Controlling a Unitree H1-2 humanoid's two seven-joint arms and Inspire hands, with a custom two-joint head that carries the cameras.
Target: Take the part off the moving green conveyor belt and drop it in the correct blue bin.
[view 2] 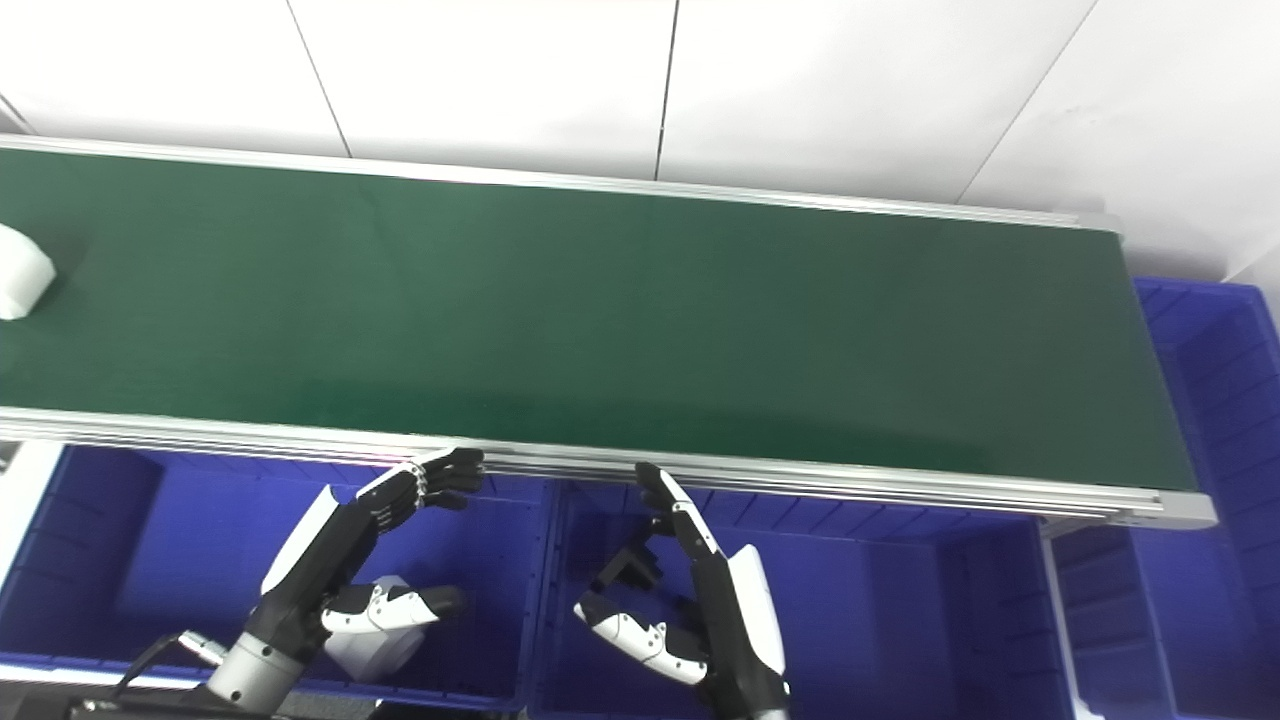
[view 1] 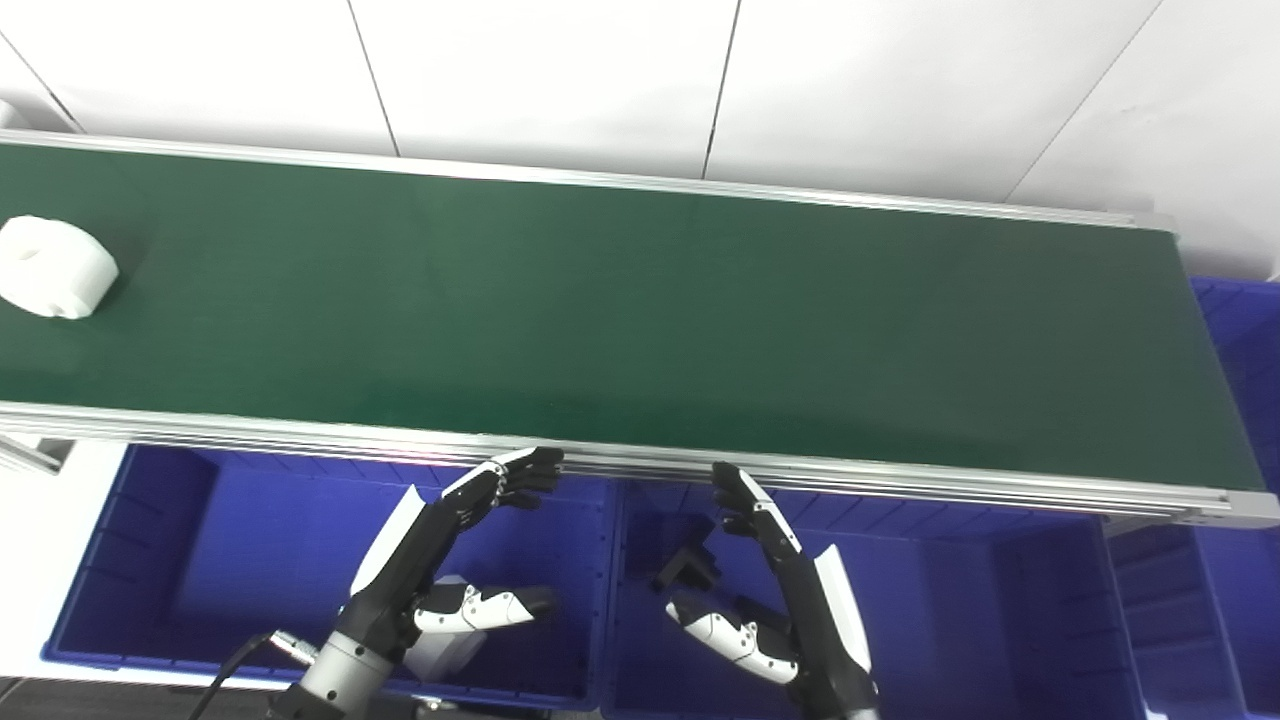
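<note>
A white round part (view 1: pixel 52 267) lies on the green conveyor belt (view 1: pixel 640 320) at its far left; in the right eye view only its edge (view 2: pixel 20 285) shows. My left hand (view 1: pixel 440 555) is open and empty, held over the left blue bin (view 1: pixel 150 560) just below the belt's near rail. My right hand (view 1: pixel 765 580) is open and empty over the middle blue bin (view 1: pixel 950 620). Both hands are far from the part. A white part (view 2: pixel 375 625) lies in the left bin under my left hand. A small black part (view 1: pixel 688 570) lies in the middle bin.
The belt's aluminium near rail (view 1: pixel 900 478) runs just above both hands. Another blue bin (view 1: pixel 1240 340) stands at the belt's right end. A white wall is behind the belt.
</note>
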